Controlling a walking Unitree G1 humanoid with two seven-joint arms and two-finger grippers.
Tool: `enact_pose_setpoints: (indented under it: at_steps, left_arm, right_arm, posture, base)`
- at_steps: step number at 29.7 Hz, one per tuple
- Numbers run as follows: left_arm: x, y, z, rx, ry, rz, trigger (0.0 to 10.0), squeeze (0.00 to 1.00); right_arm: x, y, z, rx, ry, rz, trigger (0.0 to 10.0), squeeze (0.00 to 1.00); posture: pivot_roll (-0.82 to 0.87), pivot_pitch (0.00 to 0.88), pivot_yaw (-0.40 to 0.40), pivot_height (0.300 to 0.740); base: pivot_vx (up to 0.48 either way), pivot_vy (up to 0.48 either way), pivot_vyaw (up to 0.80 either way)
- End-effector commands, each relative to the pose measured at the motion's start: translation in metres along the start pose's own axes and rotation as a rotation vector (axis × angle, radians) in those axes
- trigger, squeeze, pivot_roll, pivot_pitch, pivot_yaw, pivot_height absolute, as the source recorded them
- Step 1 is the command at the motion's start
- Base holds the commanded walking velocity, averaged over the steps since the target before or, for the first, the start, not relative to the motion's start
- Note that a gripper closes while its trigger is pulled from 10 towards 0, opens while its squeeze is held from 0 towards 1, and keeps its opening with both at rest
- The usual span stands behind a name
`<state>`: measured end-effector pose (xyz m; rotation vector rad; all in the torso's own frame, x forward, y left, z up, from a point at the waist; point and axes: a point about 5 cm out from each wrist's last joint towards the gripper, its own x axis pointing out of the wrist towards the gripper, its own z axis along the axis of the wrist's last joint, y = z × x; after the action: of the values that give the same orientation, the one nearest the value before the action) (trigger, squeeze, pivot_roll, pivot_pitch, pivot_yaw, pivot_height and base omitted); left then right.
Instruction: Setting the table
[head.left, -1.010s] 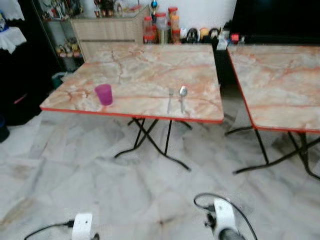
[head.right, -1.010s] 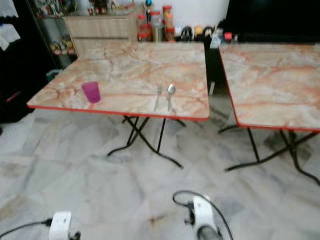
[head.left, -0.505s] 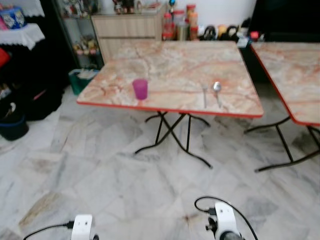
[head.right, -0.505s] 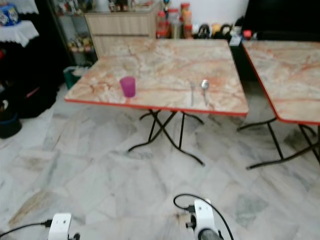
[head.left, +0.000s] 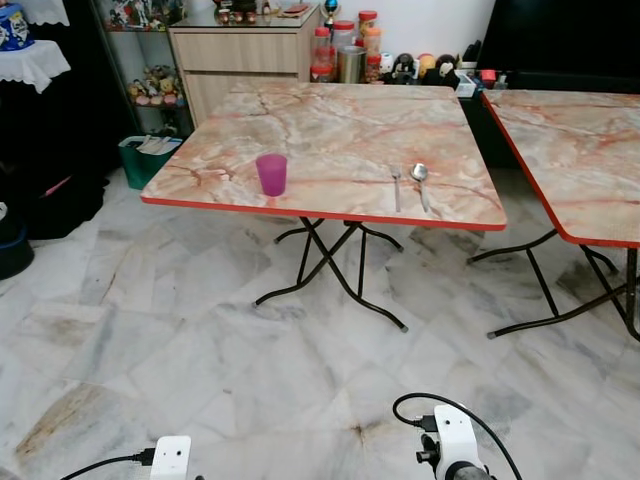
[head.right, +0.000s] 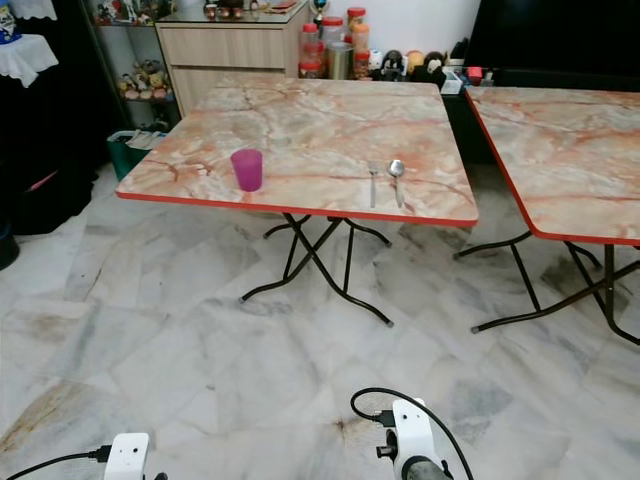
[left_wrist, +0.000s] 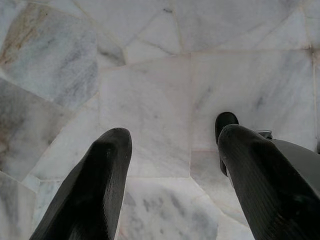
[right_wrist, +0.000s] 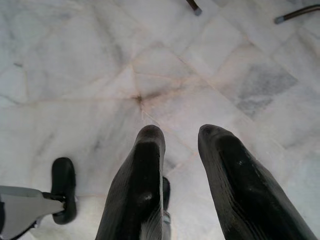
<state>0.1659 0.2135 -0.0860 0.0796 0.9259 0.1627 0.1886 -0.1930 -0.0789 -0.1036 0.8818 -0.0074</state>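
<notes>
Purple cup (head.left: 271, 173), fork (head.left: 396, 186) and spoon (head.left: 421, 182) on table (head.left: 300, 130) — apparently untouched.

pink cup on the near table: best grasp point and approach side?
Grip the pink cup across its side wall around mid-height, fingers either side, coming in level from the table's near red edge. It stands upright, open end up, close to that edge, with bare tabletop all round; the fork and spoon lie well off to its right. Probably light, so squeeze gently.
</notes>
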Motion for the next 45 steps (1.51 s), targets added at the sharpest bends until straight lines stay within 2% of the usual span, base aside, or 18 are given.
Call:
enact_pose_setpoints:
  at_steps: [1, 13, 15, 16, 20, 22, 25, 26, 27, 31, 34, 38, 45]
  left_arm:
    - [-0.001, 0.0, -0.004, -0.005, 0.013, 0.008, 10.0, 0.0]
    - [0.001, -0.021, 0.004, 0.008, 0.003, -0.047, 10.0, 0.0]
    - [0.001, -0.024, 0.004, 0.03, 0.004, -0.064, 10.0, 0.0]
    - [0.001, -0.025, 0.004, 0.052, 0.005, -0.077, 10.0, 0.0]
    - [0.001, -0.024, 0.006, 0.082, 0.003, -0.091, 10.0, 0.0]
    - [0.003, -0.013, 0.011, 0.076, -0.007, -0.064, 10.0, 0.0]
    - [0.003, -0.004, 0.013, 0.07, -0.014, -0.041, 10.0, 0.0]
    - [0.003, -0.004, 0.013, 0.07, -0.014, -0.041, 10.0, 0.0]
    - [0.003, 0.001, 0.012, 0.042, -0.016, -0.013, 10.0, 0.0]
    - [0.003, 0.006, 0.012, 0.025, -0.019, 0.007, 10.0, 0.0]
    - [0.002, 0.019, 0.009, 0.013, -0.016, 0.045, 10.0, 0.0]
    - [0.001, 0.022, 0.006, 0.009, -0.01, 0.048, 10.0, 0.0]
    - [0.001, 0.016, 0.004, 0.033, -0.006, 0.021, 10.0, 0.0]
  right_arm:
    - [0.0, -0.001, -0.001, 0.008, 0.0, -0.004, 10.0, 0.0]
    - [-0.004, -0.028, -0.004, 0.013, -0.005, -0.06, 10.0, 0.0]
    - [-0.005, -0.035, -0.003, 0.015, -0.014, -0.078, 10.0, 0.0]
    - [-0.006, -0.038, -0.003, 0.014, -0.016, -0.088, 10.0, 0.0]
    - [-0.006, -0.04, -0.004, 0.017, -0.019, -0.098, 10.0, 0.0]
    - [-0.006, -0.03, -0.007, 0.027, -0.019, -0.079, 10.0, 0.0]
    - [-0.005, -0.017, -0.009, 0.013, -0.005, -0.042, 10.0, 0.0]
    - [-0.005, -0.017, -0.009, 0.013, -0.005, -0.042, 10.0, 0.0]
    - [-0.004, -0.01, -0.01, 0.004, 0.005, -0.017, 10.0, 0.0]
    - [-0.003, -0.005, -0.008, 0.001, 0.004, -0.007, 10.0, 0.0]
    - [-0.002, 0.006, -0.007, 0.001, 0.013, 0.018, 10.0, 0.0]
    - [-0.001, 0.008, -0.006, 0.001, 0.016, 0.017, 10.0, 0.0]
    - [-0.001, 0.01, -0.005, 0.012, 0.014, 0.013, 10.0, 0.0]
  posture:
    - [0.0, 0.0, 0.026, 0.74]
    - [-0.06, 0.0, 0.034, 0.74]
    - [-0.07, 0.0, 0.042, 0.74]
    - [-0.1, 0.0, 0.071, 0.74]
    - [-0.12, 0.0, 0.082, 0.74]
    - [-0.11, 0.0, 0.079, 0.74]
    - [-0.09, 0.0, 0.077, 0.74]
    - [-0.09, 0.0, 0.077, 0.74]
    - [-0.05, 0.0, 0.095, 0.74]
    - [-0.03, 0.0, 0.094, 0.74]
    - [0.01, 0.0, 0.09, 0.74]
    - [0.01, 0.0, 0.102, 0.74]
    - [0.02, 0.0, 0.09, 0.74]
  base:
    - [0.0, 0.0, 0.0]
    - [0.0, 0.0, 0.0]
    - [0.0, 0.0, 0.0]
    - [0.0, 0.0, 0.0]
    - [0.0, 0.0, 0.0]
    - [0.0, 0.0, 0.0]
    - [0.0, 0.0, 0.0]
    - [0.0, 0.0, 0.0]
    - [0.0, 0.0, 0.0]
    - [0.183, 0.0, 0.0]
    - [0.251, 0.0, 0.0]
    - [0.259, 0.0, 0.0]
    - [0.26, 0.0, 0.0]
